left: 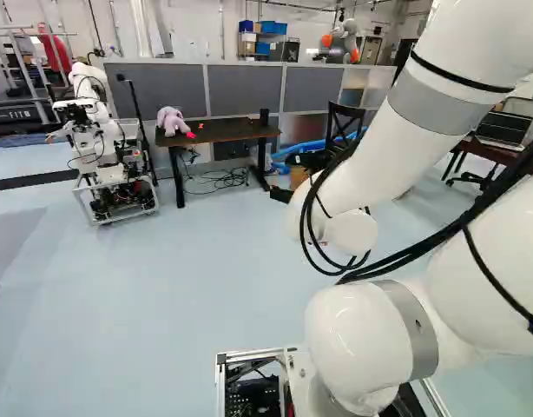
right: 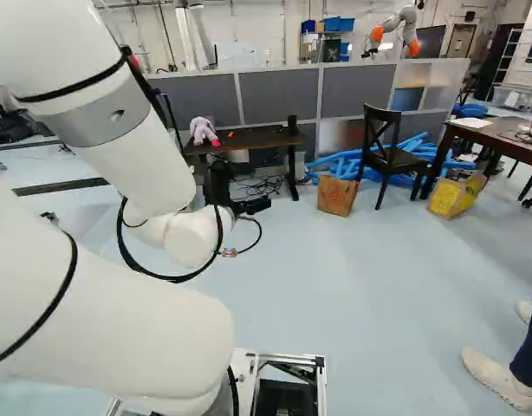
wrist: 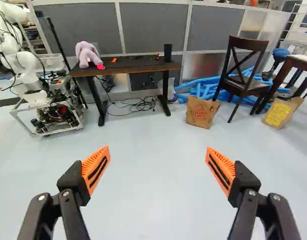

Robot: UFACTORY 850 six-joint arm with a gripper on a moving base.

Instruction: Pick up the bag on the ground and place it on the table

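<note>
Close by, a person's leg (right: 530, 347) stands at the right of the right base view. The pincer (right: 251, 206) is spread wide, floor (wrist: 153, 175) showing between its fingers. Ahead on the floor, the brown paper bag (wrist: 201, 112) sits between the table (wrist: 126, 68) and a dark chair (wrist: 247, 86); another bag (wrist: 279, 113) rests near a second table (wrist: 299, 62). Another robot (wrist: 51, 112) stands beside the first table, which stands over tangled cables (wrist: 138, 104). Blue tubes (wrist: 206, 89) lie behind the brown bag; a stuffed toy (wrist: 87, 54) sits on the first table, before grey partitions (wrist: 153, 25).
</note>
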